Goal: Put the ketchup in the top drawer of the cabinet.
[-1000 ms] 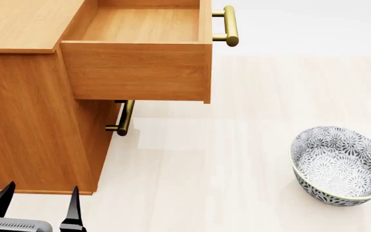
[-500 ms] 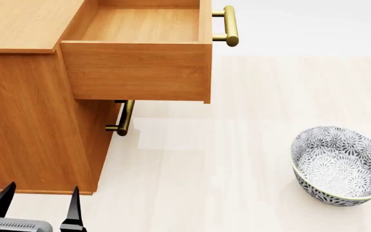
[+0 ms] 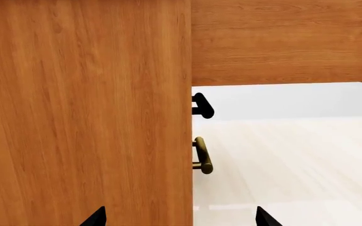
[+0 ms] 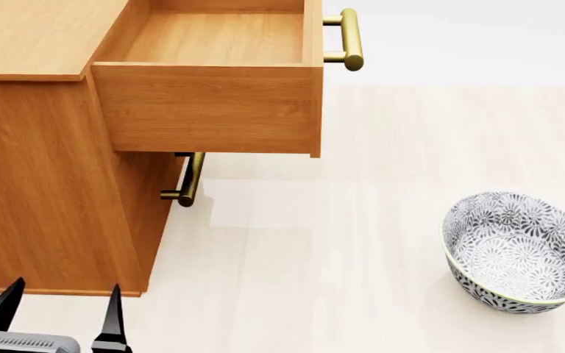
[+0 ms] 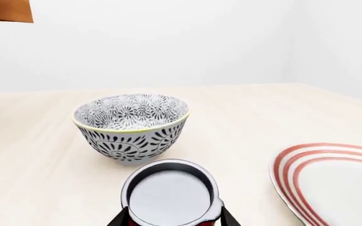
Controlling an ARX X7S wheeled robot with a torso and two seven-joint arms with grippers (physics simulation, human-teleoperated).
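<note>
Top drawer (image 4: 209, 107) pulled fully out of the cabinet (image 4: 37, 184), interior bare wood, brass bar handle (image 4: 349, 39) on its front at the far right end. Lower drawer shut beneath it, brass handle (image 4: 189, 179) projecting just under the open box. Left gripper (image 4: 59, 312) low at the near corner of the cabinet, two black fingers spread apart with nothing between them; from the left wrist view, fingertips at the frame's lower edge either side of the cabinet's front corner, lower brass handle (image 3: 202, 155) ahead, underside of the open drawer (image 3: 284, 42) overhead. Ketchup (image 5: 170, 195) seen from the right wrist view only: silver lid up, red label edge just showing, can upright, black fingers of the right gripper (image 5: 171, 217) pressed against both sides of it, clamped on the can. Patterned blue-and-white bowl (image 5: 130, 126) with a yellow rim just beyond the can, not touching it; same bowl (image 4: 518, 254) at the right of the head view, well apart from the cabinet on the pale worktop (image 4: 361, 243). White plate with red rings (image 5: 332, 183) beside the can, partly cut off by the frame.
</note>
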